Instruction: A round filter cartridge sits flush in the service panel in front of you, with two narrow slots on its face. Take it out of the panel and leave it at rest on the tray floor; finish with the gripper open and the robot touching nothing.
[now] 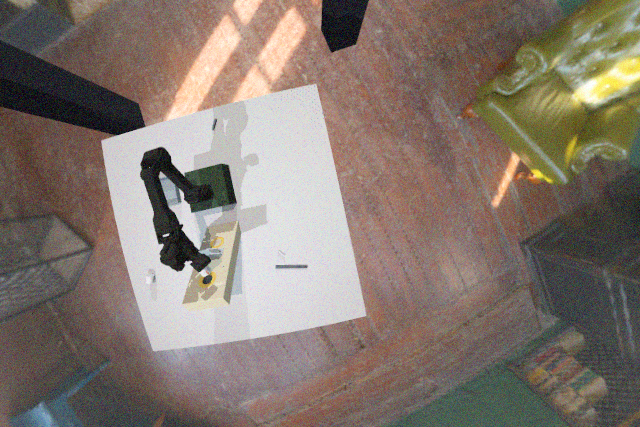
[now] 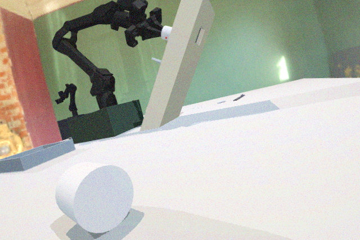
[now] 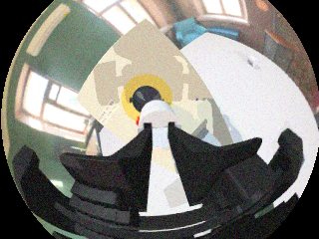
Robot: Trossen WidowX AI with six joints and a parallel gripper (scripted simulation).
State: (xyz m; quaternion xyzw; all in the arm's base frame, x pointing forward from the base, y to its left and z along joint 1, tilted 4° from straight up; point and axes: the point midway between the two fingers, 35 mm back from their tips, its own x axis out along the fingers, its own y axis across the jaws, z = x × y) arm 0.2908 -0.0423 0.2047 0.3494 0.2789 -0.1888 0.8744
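The round white filter cartridge (image 2: 166, 32) (image 3: 158, 114) is between the fingertips of my gripper (image 3: 159, 128) (image 2: 161, 31), which is shut on it. It stands out in front of the dark round hole (image 3: 145, 97) (image 1: 207, 280) with the yellow ring in the upper part of the leaning beige service panel (image 1: 233, 257) (image 2: 174, 66) (image 3: 145, 50). A red dot shows on its side. Panel edge and fingers hide part of it, so I cannot tell how far its inner end clears the hole. The shallow blue-grey tray (image 2: 48, 154) (image 1: 171, 191) lies on the table beside the arm's base.
A pale lever (image 2: 156, 60) sticks out of the panel below the gripper. A dark green box (image 2: 87, 127) (image 1: 222, 182) stands at the arm's base. A loose white cylinder (image 2: 103, 198) (image 1: 149, 276) and a dark bar (image 1: 291, 266) (image 2: 238, 97) lie on the table.
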